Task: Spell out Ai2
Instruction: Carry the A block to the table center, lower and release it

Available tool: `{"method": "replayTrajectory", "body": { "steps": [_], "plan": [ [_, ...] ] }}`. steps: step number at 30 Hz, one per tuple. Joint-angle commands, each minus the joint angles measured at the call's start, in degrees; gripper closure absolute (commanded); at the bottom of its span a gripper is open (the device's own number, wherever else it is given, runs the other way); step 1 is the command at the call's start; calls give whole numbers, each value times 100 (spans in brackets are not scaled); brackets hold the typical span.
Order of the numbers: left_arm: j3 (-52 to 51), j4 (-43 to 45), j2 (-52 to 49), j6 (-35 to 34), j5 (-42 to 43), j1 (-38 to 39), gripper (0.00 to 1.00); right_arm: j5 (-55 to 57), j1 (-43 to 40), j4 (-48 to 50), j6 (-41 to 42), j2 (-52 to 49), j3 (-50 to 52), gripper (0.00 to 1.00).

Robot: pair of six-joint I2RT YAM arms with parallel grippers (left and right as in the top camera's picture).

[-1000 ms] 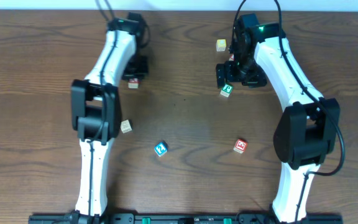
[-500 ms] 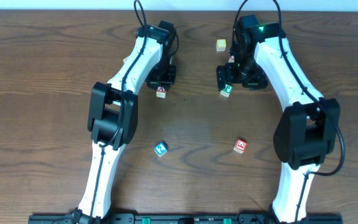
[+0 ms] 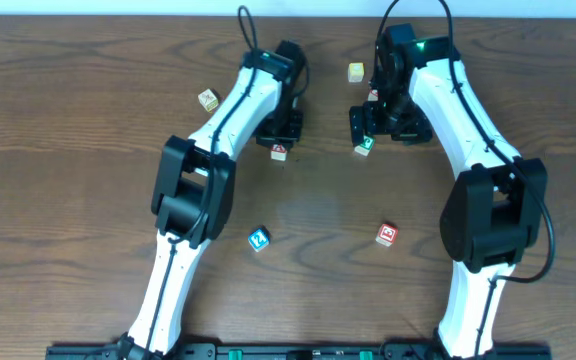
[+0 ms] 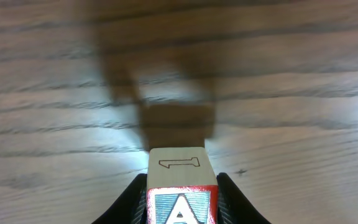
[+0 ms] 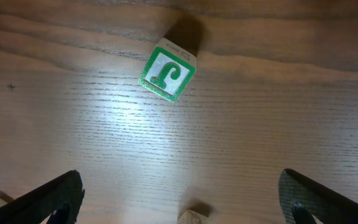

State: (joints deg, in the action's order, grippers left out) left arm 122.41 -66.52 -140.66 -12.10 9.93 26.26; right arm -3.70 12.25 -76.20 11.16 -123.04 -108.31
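A block [image 3: 279, 151] sits in the left gripper [image 3: 281, 141] near the middle of the far half of the worktop [image 3: 68, 150], seen from overhead. The green block [image 3: 365, 146] lies well to its right, just beside the right gripper [image 3: 367, 124]. The blue block [image 3: 258, 239], which seems to bear a 2, and a red block [image 3: 386, 235] lie nearer the robot's base. As A opens the word, it is best set down leftmost, leaving bare wood to its right for two more blocks.

From the left wrist, the fingers [image 4: 131, 200] clamp the block's two sides, its red-framed A facing the camera. Its shadow falls apart from it on the wood, so I judge it is lifted. Lower it straight, keep the A squared to the front edge, and open only once it rests flat.

From the right wrist, the right gripper's jaws stand wide apart and hold nothing. The green block lies ahead of them, turned askew. Its hooked letter may be the i, though I cannot be sure. The gripper should align with the block's flat sides before closing.
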Motion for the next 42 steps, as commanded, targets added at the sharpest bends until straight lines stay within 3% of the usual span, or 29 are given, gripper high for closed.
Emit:
{"method": "replayTrajectory", "body": {
  "steps": [1,16,19,24,31,37,42],
  "plan": [
    [-173,35,22,-186,-367,57,82,94,59,-35,76,13,-63,1],
    [-201,-232,22,-258,-881,-20,80,140,59,-72,57,13,-63,1],
    [-201,-267,22,-254,-857,-31,68,138,59,-74,59,13,-63,1],
    [-201,-271,22,-247,-861,-37,36,138,59,-74,59,13,-63,1],
    [-186,-267,216,-234,-1117,-52,20,140,59,-68,57,13,-63,1],
    [-181,-446,1534,0,-1270,-103,2,229,59,76,57,13,-63,1],
    [-181,-852,3206,306,-2124,-101,5,348,57,216,55,13,-63,1]
  ]
}}
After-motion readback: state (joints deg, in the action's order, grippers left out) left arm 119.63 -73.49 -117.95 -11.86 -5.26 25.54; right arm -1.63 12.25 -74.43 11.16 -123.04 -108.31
